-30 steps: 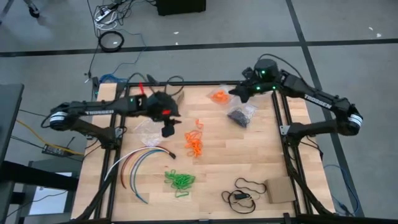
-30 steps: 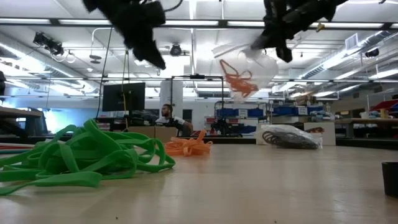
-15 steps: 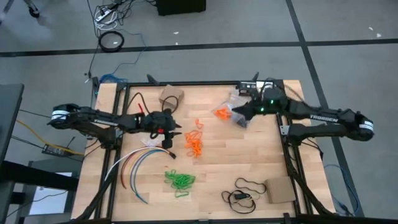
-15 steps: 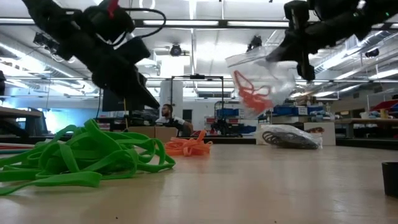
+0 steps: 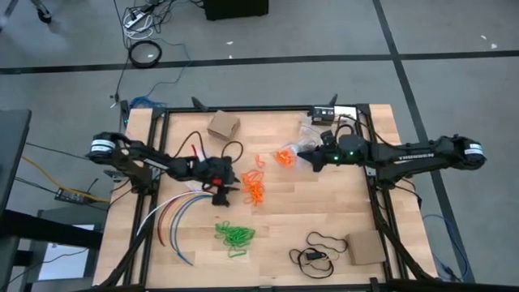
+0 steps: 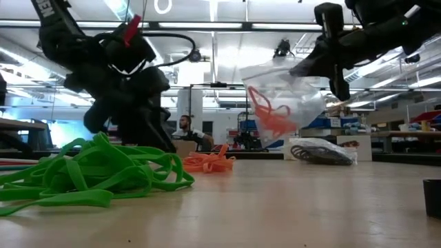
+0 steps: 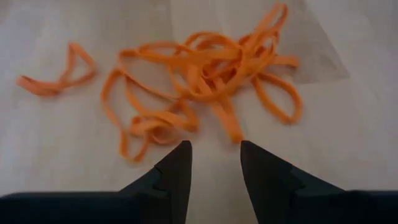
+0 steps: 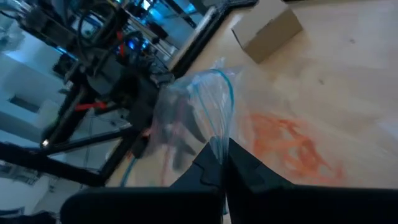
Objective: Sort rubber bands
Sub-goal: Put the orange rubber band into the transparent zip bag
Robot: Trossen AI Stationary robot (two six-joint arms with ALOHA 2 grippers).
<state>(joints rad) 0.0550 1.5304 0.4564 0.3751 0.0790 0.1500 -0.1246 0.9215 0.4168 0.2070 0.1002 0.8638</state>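
Cardboard box (image 5: 223,125) sits behind parted left claw (image 5: 229,191); right claw (image 5: 302,154) pinches plastic bag (image 5: 285,155).

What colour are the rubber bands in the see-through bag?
Orange. The rubber bands show through the clear bag hanging from the right claw; the low view shows it best.

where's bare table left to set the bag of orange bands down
Free wood lies between the green bands and the black cord loop, and below the right gripper holding the bag. Crowded: around the orange heap, where the left gripper hovers.
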